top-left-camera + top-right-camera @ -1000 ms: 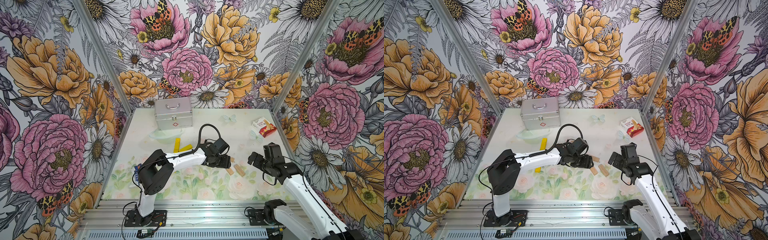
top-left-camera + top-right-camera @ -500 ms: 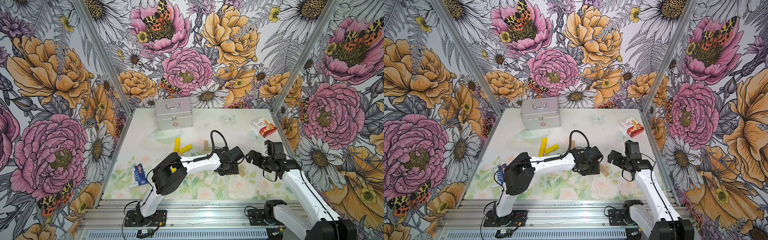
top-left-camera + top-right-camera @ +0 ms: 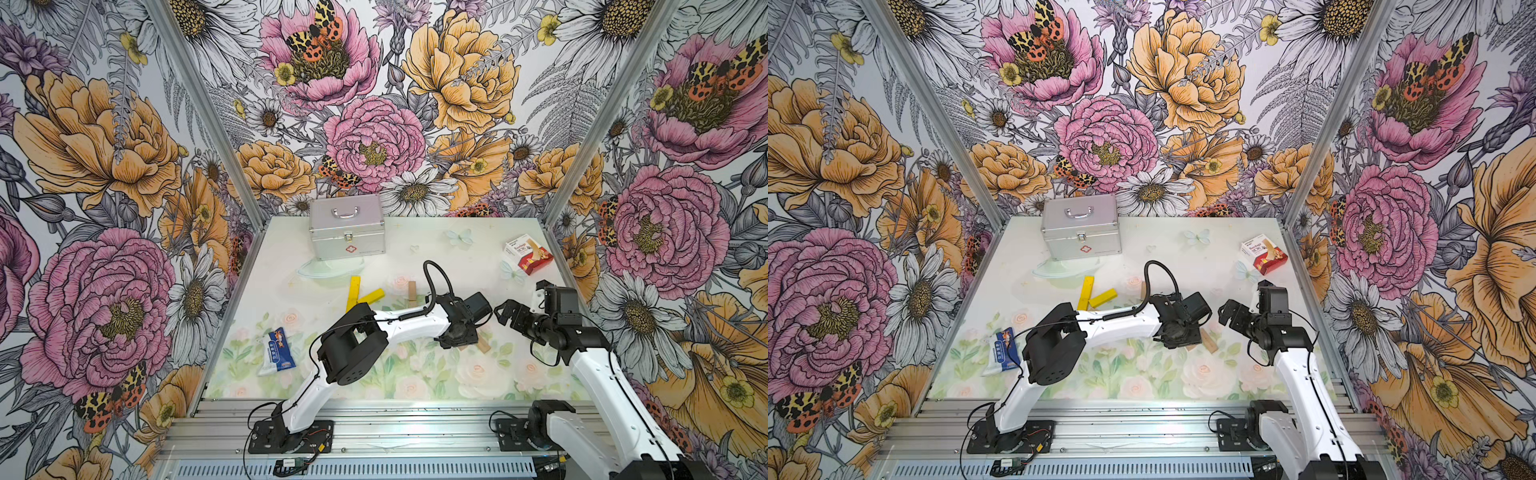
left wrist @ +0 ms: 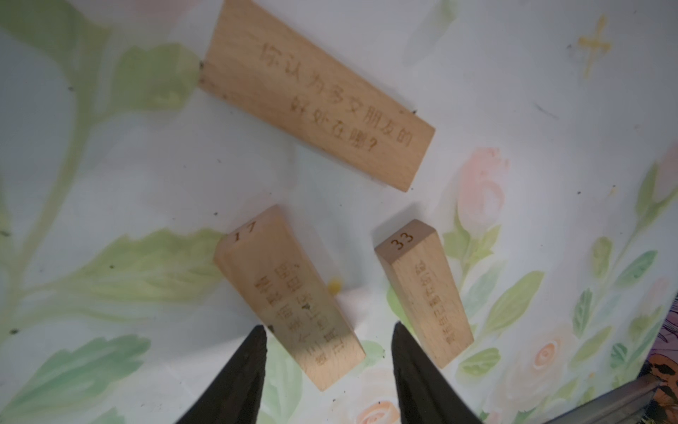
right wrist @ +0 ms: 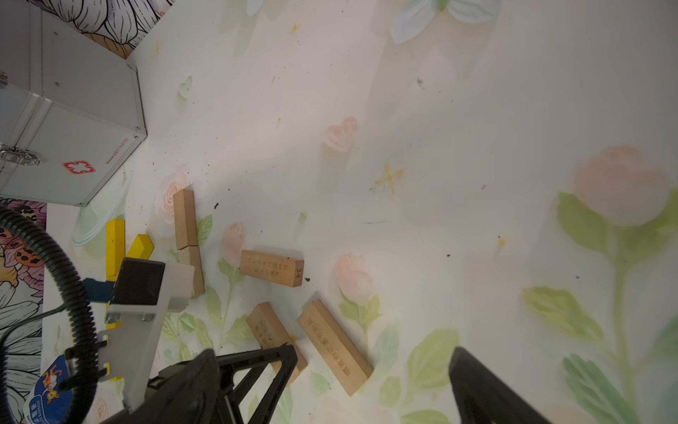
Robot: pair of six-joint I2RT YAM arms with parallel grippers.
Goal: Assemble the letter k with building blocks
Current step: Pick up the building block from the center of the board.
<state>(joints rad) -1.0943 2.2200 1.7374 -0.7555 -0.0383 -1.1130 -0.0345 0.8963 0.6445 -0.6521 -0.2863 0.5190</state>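
Three loose pale wood building blocks lie right of centre: one marked 17 (image 4: pixel 290 293), one marked 33 (image 4: pixel 422 290) and a lettered one (image 4: pixel 315 91). My left gripper (image 4: pixel 328 326) (image 3: pixel 459 336) hangs open over them, its jaws either side of the near end of block 17 with gaps showing. My right gripper (image 5: pixel 332 350) (image 3: pixel 505 311) is wide open just right of it, over bare mat. Of the letter k, a yellow stem (image 3: pixel 353 293) has one slanted yellow bar (image 3: pixel 372 296) against it. Two pale bars (image 5: pixel 185 220) lie end to end beside them.
A silver case (image 3: pixel 347 226) stands at the back left, with a clear plastic piece (image 3: pixel 328 270) before it. A red-and-white carton (image 3: pixel 528 258) sits at the back right. A blue-white sachet (image 3: pixel 276 351) lies front left. Flowered walls close three sides.
My left gripper has moved right and toward the front, down over the loose pale blocks, and its jaws have narrowed. The right gripper shifted slightly and stayed wide open.
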